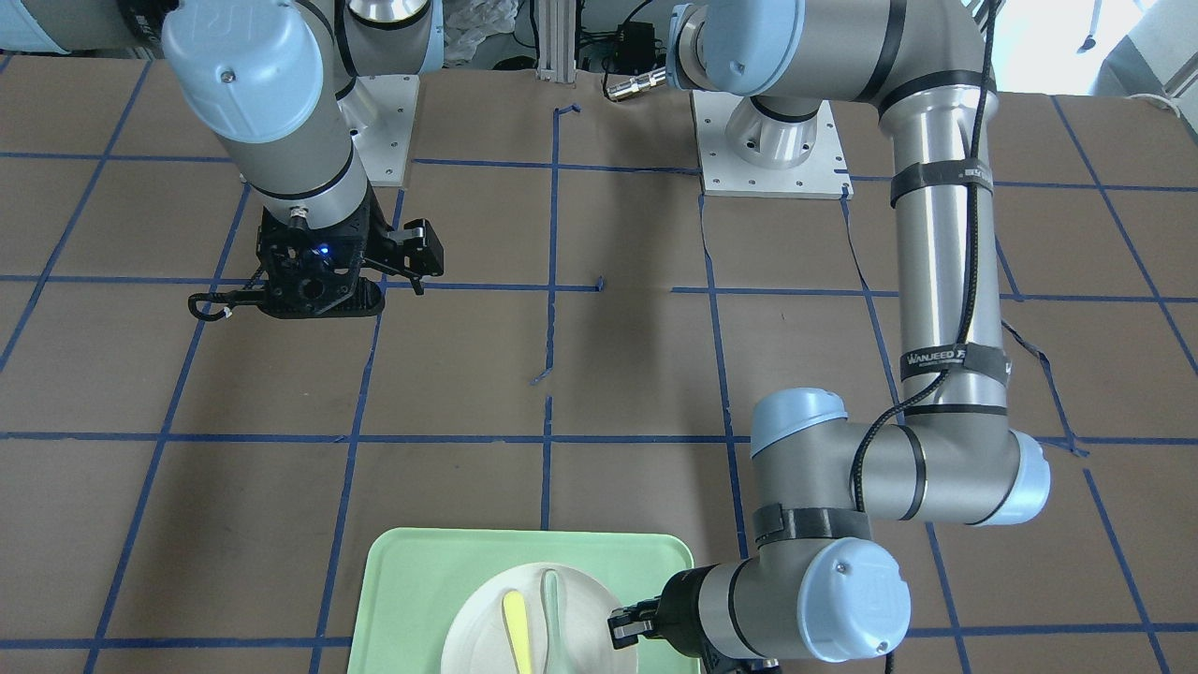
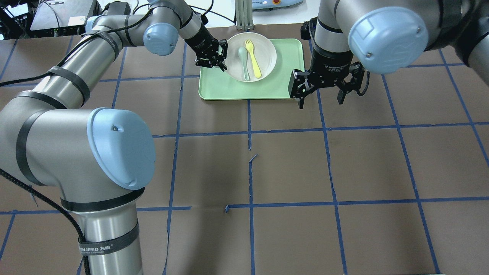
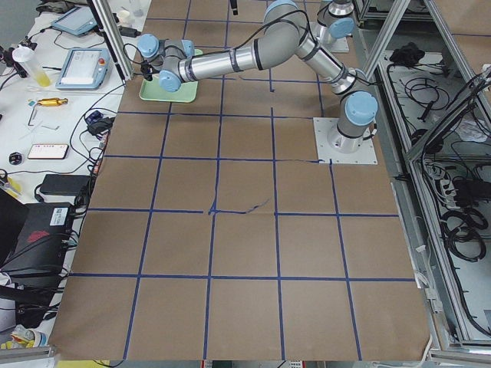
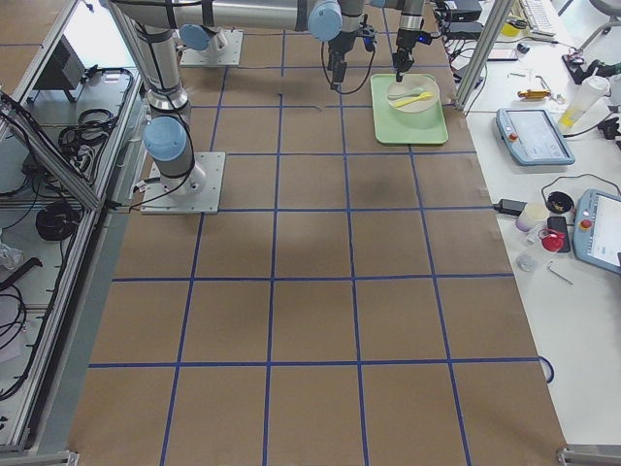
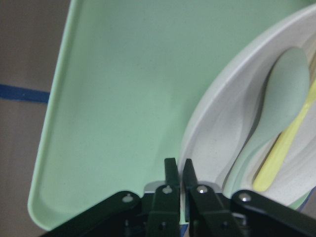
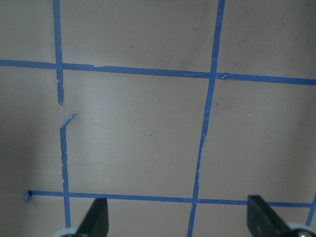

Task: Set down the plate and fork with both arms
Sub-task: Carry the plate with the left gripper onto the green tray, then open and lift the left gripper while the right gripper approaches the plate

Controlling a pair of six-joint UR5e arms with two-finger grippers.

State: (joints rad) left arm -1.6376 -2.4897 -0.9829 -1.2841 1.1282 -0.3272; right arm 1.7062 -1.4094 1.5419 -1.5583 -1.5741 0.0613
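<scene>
The off-white plate (image 2: 267, 53) is held just above the light-green tray (image 2: 229, 86) at the table's far side. The yellow fork (image 2: 254, 57) lies in the plate beside a grey-green spoon (image 2: 243, 59). My left gripper (image 2: 216, 61) is shut on the plate's left rim. In the left wrist view its fingers (image 5: 171, 173) pinch the rim of the plate (image 5: 222, 113), with the fork (image 5: 286, 148) to the right. My right gripper (image 2: 321, 97) is open and empty above the bare table, just right of the tray. Its fingertips (image 6: 96, 217) are wide apart.
The brown table is marked with a blue tape grid (image 2: 250, 131). The arm bases (image 1: 772, 140) stand at the robot's edge. Side benches hold tablets and tools (image 4: 529, 136), off the table.
</scene>
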